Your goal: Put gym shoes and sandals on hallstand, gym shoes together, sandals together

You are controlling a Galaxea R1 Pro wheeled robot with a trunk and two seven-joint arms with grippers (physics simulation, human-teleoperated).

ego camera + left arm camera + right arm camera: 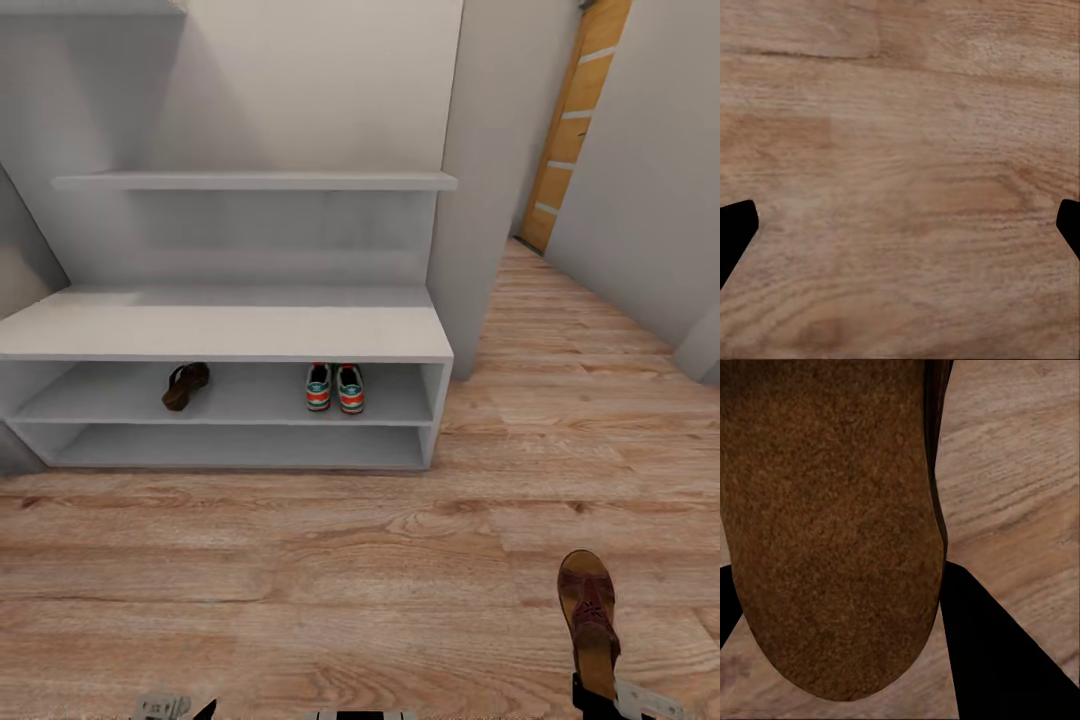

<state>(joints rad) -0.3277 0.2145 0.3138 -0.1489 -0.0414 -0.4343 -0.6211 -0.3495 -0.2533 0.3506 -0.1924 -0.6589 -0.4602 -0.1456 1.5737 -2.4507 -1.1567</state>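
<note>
The white hallstand (230, 330) stands against the wall ahead. On its upper open shelf, the two gym shoes (334, 388) sit side by side toward the right, heels facing me. One dark brown sandal (186, 385) lies on the same shelf further left. The second sandal (590, 615) is low at the right over the corridor floor (330, 580), with my right gripper (597, 697) shut on its heel end. In the right wrist view, this sandal (832, 525) sits between the black fingers (1005, 667). My left gripper (900, 225) is open over bare planks, and its body (165, 707) sits low left.
A grey wall pillar (480, 200) stands right of the hallstand. Beyond it the corridor runs on toward an orange wooden door (575, 130). A floating shelf (250, 181) crosses the back panel. The lower shelf level (240, 448) holds nothing.
</note>
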